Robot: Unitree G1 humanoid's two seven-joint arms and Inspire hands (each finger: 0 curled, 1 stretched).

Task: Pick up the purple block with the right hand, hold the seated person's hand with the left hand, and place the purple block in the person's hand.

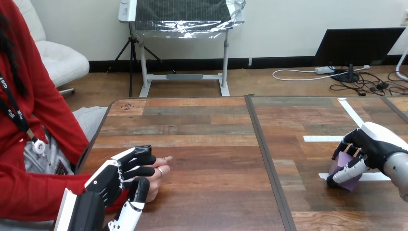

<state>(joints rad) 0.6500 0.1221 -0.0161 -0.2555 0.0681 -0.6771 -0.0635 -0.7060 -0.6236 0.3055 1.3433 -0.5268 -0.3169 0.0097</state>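
Fingers and thumb of the right hand [374,140] curl round the purple block [340,162], well right of the dark seam [269,168] in the table [202,125], by a white tape strip [381,176]. Well left of that seam, the left hand [109,179] wraps fingers over, and thumb along the near side of, the person's hand [155,179].

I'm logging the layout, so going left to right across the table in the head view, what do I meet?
The left hand curled round the person's hand → the dark table seam → the right hand closed on the purple block.
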